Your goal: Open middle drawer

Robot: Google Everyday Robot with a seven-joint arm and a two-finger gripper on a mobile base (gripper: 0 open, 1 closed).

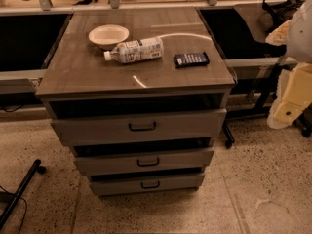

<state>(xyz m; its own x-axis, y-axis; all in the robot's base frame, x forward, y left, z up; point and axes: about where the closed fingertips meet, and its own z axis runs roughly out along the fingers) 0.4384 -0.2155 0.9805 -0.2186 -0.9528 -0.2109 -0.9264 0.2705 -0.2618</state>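
Note:
A grey-brown wooden cabinet [136,67] stands in the middle of the view with three drawer fronts stacked one above the other. The middle drawer [107,164] sits between the wider top drawer [97,129] and the narrower bottom drawer [117,185]. It has a small dark bar handle [147,162]. A dark gap shows above its front. My gripper [284,112] is at the right edge on the white and cream arm. It hangs off to the right of the cabinet, apart from it, higher than the cabinet top.
On the cabinet top lie a white bowl [108,35], a plastic bottle on its side [134,50] and a dark blue packet [191,59]. A black stand leg [19,189] crosses the floor at the lower left. A chair with a bag [280,9] stands at the upper right.

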